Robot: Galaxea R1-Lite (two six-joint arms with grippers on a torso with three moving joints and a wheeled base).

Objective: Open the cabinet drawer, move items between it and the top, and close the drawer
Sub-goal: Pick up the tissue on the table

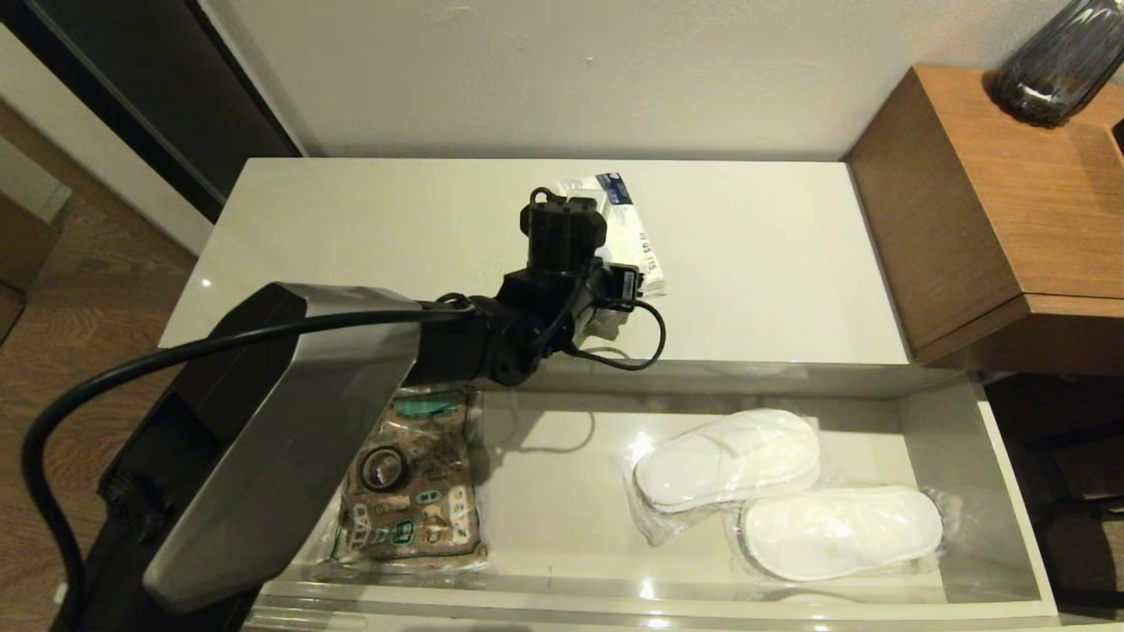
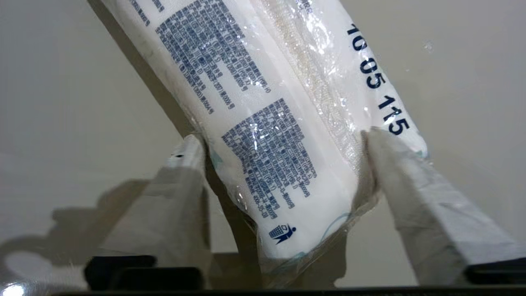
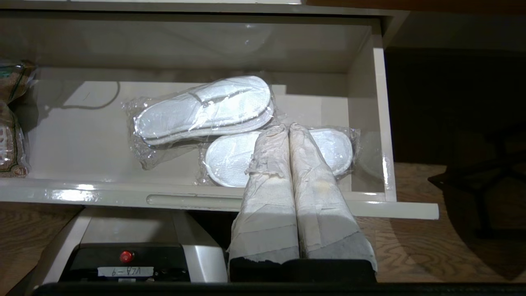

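The white tissue pack [image 1: 628, 219] [image 2: 279, 123] with blue print lies on the glossy off-white top [image 1: 351, 246]. My left gripper [image 1: 615, 285] [image 2: 283, 139] reaches down over its near end, and both taped fingers [image 2: 394, 164] press the pack's two long sides. Below, the cabinet drawer [image 1: 1010, 491] [image 3: 123, 197] stands pulled out. Two wrapped white slippers [image 1: 729, 456] [image 3: 205, 109] lie in its right half. A small dark ring shows on the brown pouch at its left. My right gripper [image 3: 287, 128] hangs shut and empty before the drawer's front right; the head view does not show it.
A brown patterned flat pouch [image 1: 413, 500] [image 3: 8, 135] fills the drawer's left end. A brown wooden side table [image 1: 1010, 202] with a dark vase [image 1: 1058, 61] stands right of the cabinet. The left arm's cable loops over the drawer's back edge.
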